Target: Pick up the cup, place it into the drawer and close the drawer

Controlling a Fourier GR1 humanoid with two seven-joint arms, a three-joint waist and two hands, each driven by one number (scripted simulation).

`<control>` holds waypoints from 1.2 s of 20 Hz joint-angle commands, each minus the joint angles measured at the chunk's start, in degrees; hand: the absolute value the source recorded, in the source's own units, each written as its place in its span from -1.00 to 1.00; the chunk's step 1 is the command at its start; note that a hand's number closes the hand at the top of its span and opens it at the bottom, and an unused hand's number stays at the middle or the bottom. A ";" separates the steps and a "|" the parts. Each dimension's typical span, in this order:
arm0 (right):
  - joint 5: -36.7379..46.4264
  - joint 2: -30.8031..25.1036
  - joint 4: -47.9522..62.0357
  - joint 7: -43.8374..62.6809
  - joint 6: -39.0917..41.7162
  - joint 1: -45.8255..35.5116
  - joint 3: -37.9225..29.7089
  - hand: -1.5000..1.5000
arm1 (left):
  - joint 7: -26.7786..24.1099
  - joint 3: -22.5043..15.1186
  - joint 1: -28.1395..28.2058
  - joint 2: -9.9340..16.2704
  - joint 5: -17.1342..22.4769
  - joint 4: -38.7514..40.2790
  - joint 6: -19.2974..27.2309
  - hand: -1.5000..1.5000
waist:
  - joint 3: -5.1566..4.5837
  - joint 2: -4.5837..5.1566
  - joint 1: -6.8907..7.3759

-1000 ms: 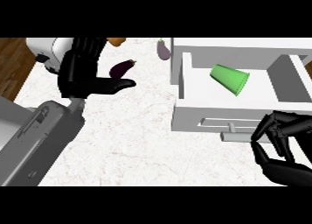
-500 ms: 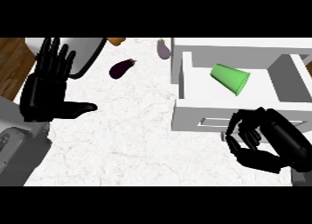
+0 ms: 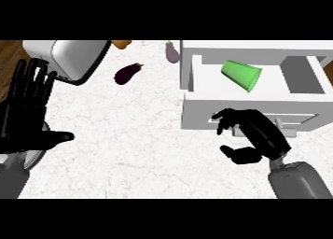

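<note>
Right hand (image 3: 255, 137), fingers curled and holding nothing, sits at the drawer (image 3: 258, 108) front; green cup (image 3: 242, 74) lies inside, just beyond. Closing step pending — push the front inward. Left hand (image 3: 24, 112) rests open.
</note>
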 commanded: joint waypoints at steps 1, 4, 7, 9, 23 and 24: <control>5.64 2.08 9.68 -1.75 -3.76 -2.65 1.74 -1.00 | -0.93 3.20 2.66 0.38 -0.08 2.62 -5.62 -1.00 | -0.01 0.08 -0.40; 6.42 1.62 16.02 -3.85 -3.16 -6.39 -0.01 -1.00 | -1.58 5.19 4.92 -0.38 -0.96 2.47 -7.80 -1.00 | -0.02 0.04 -0.52; 6.81 3.97 29.02 -6.92 -6.43 -14.00 -2.90 -1.00 | -0.63 6.09 8.28 0.39 -0.38 -0.87 -9.73 -1.00 | 0.01 0.13 0.07; 6.74 3.60 34.51 -10.45 -8.51 -15.31 -4.71 -1.00 | 0.94 9.39 8.95 1.92 1.14 -1.47 -11.19 -1.00 | 0.02 0.13 0.10; 5.23 0.56 68.41 -21.14 -8.73 -38.65 -14.40 -1.00 | -1.54 9.63 6.35 -2.90 -2.52 5.51 -16.51 -1.00 | 0.07 0.91 1.67; 5.43 -0.89 69.72 -22.75 -9.58 -37.93 -14.68 -1.00 | 0.09 9.70 6.44 -2.31 -2.07 2.11 -14.45 -1.00 | 0.15 1.14 2.61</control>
